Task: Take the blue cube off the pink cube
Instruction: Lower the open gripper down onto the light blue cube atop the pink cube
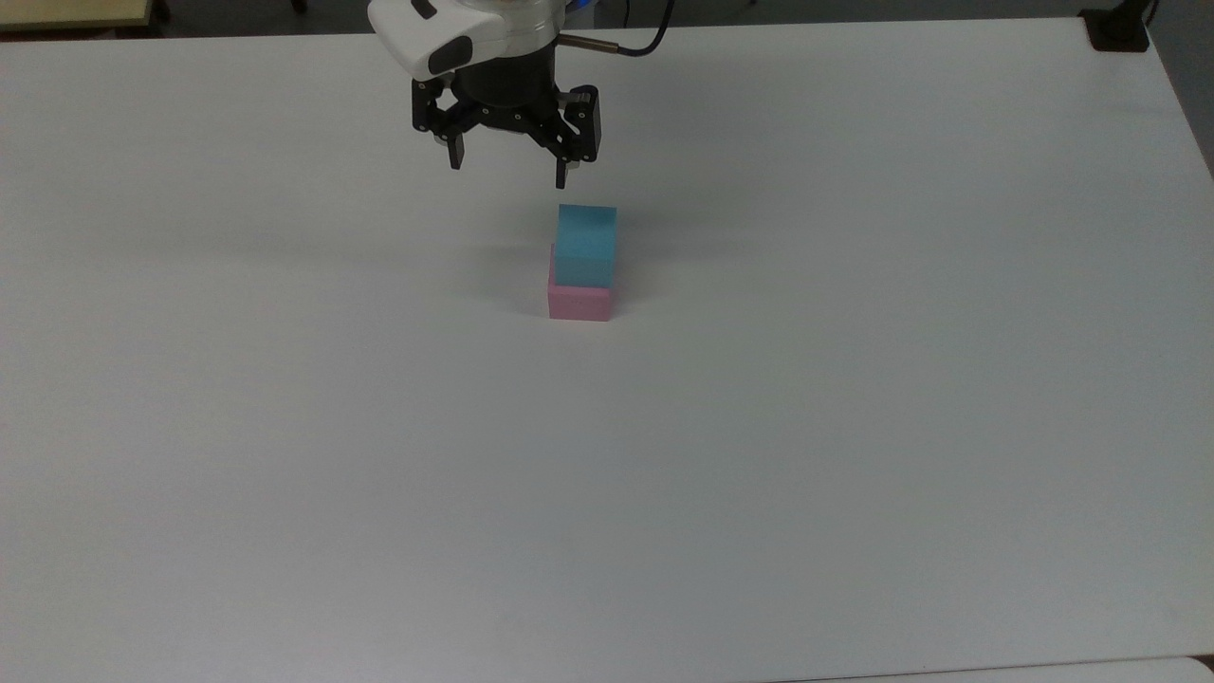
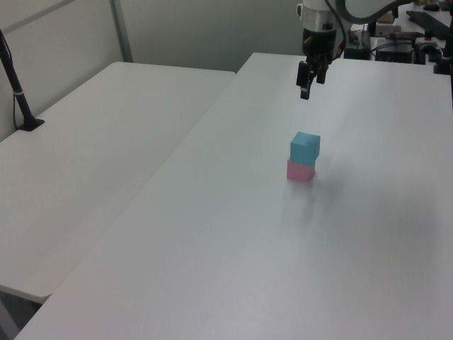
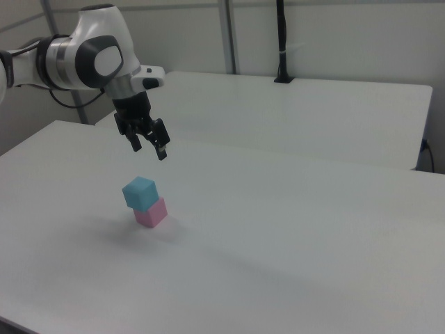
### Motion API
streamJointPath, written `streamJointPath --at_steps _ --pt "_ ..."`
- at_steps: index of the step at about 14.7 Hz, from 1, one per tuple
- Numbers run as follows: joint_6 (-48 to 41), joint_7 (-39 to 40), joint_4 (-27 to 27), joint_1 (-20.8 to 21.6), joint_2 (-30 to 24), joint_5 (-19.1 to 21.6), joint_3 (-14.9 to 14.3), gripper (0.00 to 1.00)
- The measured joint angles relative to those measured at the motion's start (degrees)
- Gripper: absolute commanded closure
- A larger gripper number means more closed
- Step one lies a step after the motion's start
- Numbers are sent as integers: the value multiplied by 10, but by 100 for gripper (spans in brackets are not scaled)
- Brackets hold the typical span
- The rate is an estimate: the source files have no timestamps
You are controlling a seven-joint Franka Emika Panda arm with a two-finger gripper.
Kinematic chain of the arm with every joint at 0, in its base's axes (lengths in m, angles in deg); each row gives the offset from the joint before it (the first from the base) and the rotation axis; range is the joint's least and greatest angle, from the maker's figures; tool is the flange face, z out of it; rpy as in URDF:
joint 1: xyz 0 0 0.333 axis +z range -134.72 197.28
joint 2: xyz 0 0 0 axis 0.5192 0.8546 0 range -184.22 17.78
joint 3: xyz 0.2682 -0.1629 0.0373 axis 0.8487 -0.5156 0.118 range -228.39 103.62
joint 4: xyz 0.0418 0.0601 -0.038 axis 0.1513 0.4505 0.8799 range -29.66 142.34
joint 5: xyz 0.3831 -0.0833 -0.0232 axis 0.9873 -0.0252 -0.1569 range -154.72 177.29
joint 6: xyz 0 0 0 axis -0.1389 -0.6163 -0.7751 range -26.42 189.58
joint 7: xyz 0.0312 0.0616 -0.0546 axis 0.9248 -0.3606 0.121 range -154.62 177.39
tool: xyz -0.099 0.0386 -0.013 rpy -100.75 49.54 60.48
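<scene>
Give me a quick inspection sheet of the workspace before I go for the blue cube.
Surface: white table, flat, bare around the stack.
Job's things: blue cube sits on the pink cube, slightly offset; nothing touches them.
Clutter: nothing seen.
Gripper: gripper open, empty, raised above the table, clear of the stack.
Cables: black cable runs from the wrist.
Surroundings: second white table alongside, with a black post on it.

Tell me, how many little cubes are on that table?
2. The blue cube sits on top of the pink cube, stacked on the white table, with the open gripper hanging above them. None seem hidden.
</scene>
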Motion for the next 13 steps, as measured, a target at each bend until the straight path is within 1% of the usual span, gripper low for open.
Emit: streamJointPath --at_steps 9,11,13 --pt "0 8 1 2 9 1 3 0" --pt "0 8 3 8 17 1 5 0" --pt "0 8 5 23 35 1 7 0"
